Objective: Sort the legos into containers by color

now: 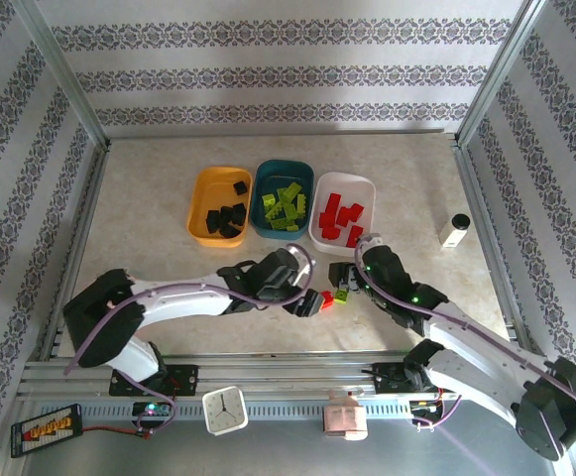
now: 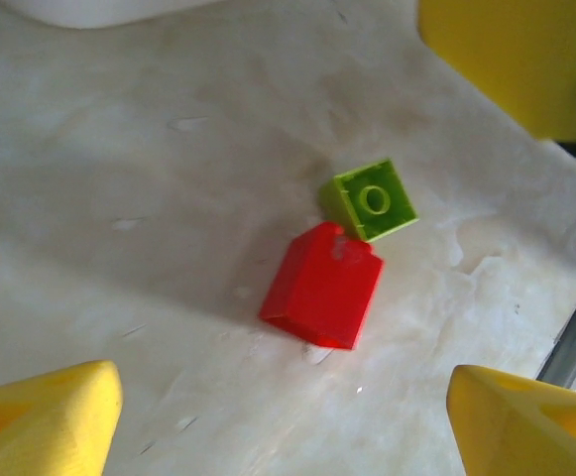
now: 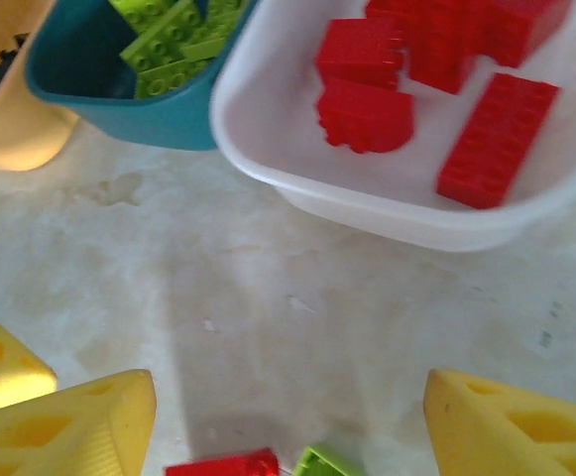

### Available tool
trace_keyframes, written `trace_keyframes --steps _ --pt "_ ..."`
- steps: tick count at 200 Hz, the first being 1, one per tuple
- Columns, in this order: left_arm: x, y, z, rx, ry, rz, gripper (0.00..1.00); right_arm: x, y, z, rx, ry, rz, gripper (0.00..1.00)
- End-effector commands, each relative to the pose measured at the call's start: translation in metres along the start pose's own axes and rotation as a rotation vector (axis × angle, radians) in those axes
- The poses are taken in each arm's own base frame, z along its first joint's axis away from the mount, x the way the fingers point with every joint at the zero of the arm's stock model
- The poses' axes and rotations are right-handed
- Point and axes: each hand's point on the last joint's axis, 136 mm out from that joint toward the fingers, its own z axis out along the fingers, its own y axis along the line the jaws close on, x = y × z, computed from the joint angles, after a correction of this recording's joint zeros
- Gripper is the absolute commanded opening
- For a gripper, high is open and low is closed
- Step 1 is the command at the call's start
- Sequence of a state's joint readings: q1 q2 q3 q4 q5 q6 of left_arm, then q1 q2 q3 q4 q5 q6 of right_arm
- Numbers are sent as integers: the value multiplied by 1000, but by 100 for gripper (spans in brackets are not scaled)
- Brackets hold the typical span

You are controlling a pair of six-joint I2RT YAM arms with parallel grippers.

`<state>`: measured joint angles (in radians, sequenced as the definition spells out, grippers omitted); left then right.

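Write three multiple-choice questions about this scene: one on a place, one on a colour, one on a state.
1. The loose small red plastic brick lies: A) touching the small lime green plastic brick on the table; B) stacked on it; C) far from it.
2. The bricks in the orange-yellow plastic tray are: A) red; B) black; C) lime green.
3. The left pincer is: A) shut on the red brick; B) shut on the green brick; C) open.
Answers: 1 A, their edges meet; 2 B, black bricks lie in it; 3 C, its yellow fingers stand wide apart.
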<state>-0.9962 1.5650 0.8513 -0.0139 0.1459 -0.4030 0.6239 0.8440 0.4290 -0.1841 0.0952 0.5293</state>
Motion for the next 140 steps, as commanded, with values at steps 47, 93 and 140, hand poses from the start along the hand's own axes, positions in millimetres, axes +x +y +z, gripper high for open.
trace_keyframes --steps 47,93,140 --pt "16 -13 45 -111 119 270 70 15 -26 -13 51 -13 69 73" --pt "13 -14 60 -113 93 357 60 16 -27 -16 46 -10 67 74" --pt "23 -16 65 -79 118 358 43 12 -28 -19 45 -29 73 74"
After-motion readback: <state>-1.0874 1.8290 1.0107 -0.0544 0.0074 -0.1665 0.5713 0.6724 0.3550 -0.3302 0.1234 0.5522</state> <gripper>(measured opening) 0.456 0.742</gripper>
